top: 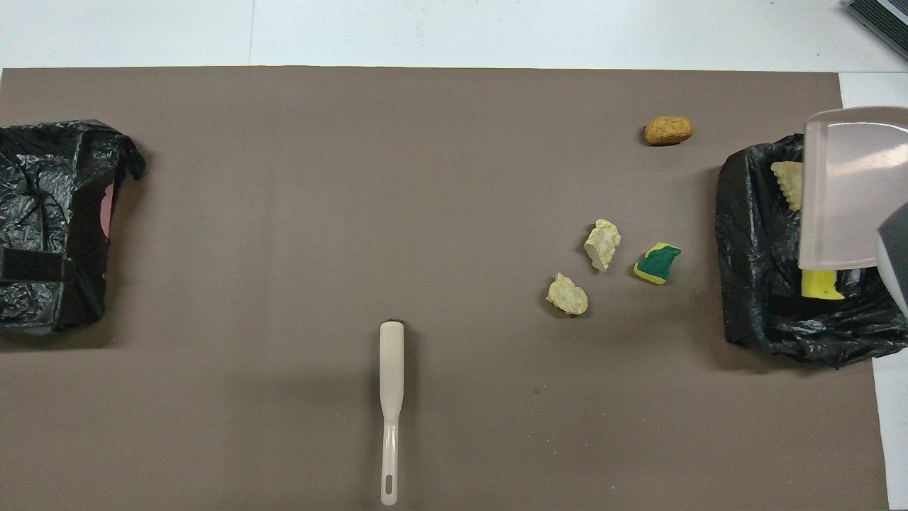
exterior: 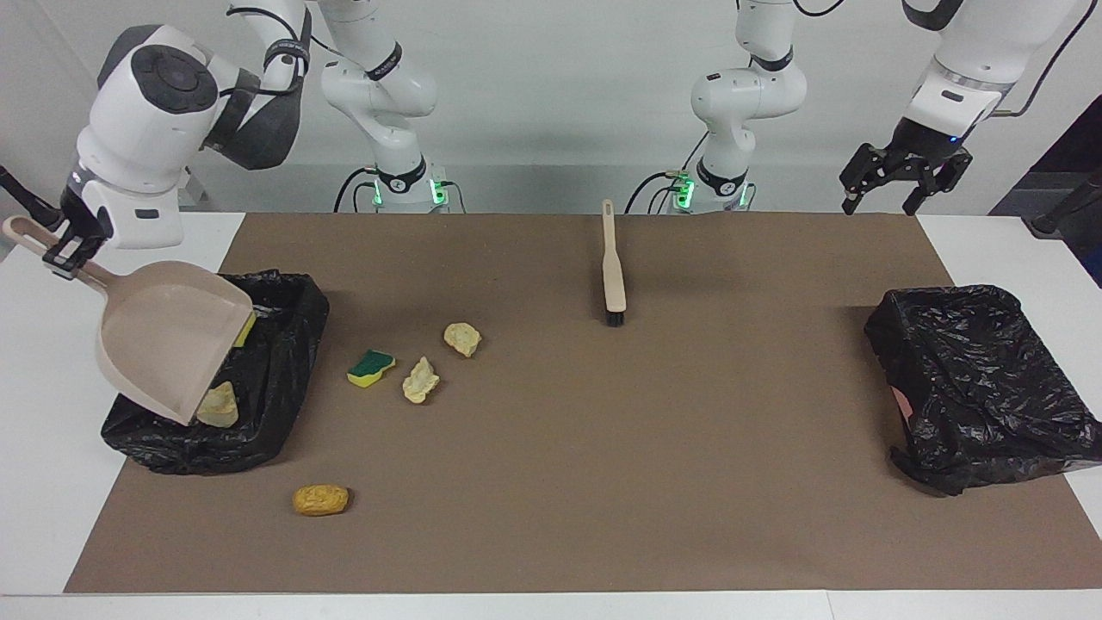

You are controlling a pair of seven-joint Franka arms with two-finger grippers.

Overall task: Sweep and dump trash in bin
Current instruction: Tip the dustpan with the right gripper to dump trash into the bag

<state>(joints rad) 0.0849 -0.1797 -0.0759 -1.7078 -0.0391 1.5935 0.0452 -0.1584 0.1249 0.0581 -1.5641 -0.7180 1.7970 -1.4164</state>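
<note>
My right gripper (exterior: 71, 250) is shut on the handle of the beige dustpan (exterior: 168, 344). The pan hangs tilted, mouth down, over the black-lined bin (exterior: 275, 387) at the right arm's end; from overhead the dustpan (top: 851, 184) covers part of the bin (top: 755, 241). In the bin lie a pale lump (exterior: 217, 406) and a yellow sponge piece (exterior: 246, 330), half hidden by the pan. Loose trash lies on the mat: a green-and-yellow sponge piece (exterior: 370, 368), two pale lumps (exterior: 420, 381) (exterior: 462, 338) and an orange lump (exterior: 320, 499). My left gripper (exterior: 888, 191) hangs open and empty, high over the mat's corner.
A beige brush (exterior: 613, 271) lies on the brown mat (exterior: 603, 448) near the robots' edge, bristles pointing away from them. A second black-lined bin (exterior: 981, 387) stands at the left arm's end.
</note>
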